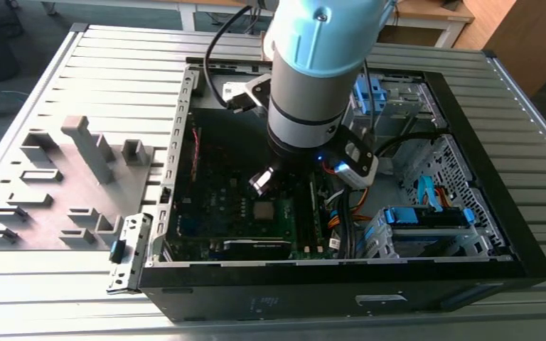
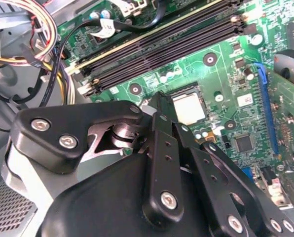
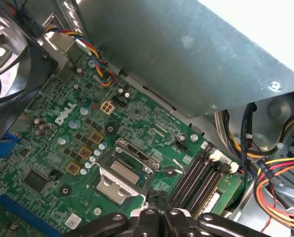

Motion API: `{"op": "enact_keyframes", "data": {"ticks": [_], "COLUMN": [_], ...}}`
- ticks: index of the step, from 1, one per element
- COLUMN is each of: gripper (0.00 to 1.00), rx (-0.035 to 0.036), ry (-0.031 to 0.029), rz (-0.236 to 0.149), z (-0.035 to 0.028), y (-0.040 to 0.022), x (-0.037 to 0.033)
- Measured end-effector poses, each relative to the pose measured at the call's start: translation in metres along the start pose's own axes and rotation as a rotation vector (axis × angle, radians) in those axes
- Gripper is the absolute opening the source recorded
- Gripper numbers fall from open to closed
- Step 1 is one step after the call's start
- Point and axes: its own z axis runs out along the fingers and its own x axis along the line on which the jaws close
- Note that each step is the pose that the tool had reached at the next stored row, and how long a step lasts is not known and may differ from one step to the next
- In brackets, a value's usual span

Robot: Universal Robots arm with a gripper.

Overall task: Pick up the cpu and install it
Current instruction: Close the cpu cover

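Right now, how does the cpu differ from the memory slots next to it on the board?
Shape: the cpu is a small square, while the memory slots are long narrow strips.
Colour: the cpu's top is pale silvery-grey, while the memory slots are black.
Number: there is one cpu, but several memory slots lying parallel.
Both sit close together on the green motherboard.

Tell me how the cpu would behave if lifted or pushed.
The cpu looks thin and flat, so probably stiff and light. Its smooth silvery top likely offers little grip. Lying flat in the socket, it should neither roll nor tip.
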Motion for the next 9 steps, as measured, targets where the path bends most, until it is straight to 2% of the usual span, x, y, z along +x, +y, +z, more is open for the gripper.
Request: {"op": "enact_keyframes", "data": {"ticks": [9], "gripper": [0.11], "rx": [-0.0001], "ry": [-0.0002], "rz": [0.000], "z": [0.0000], "y": [-0.0018], "x": [-0.0012]}}
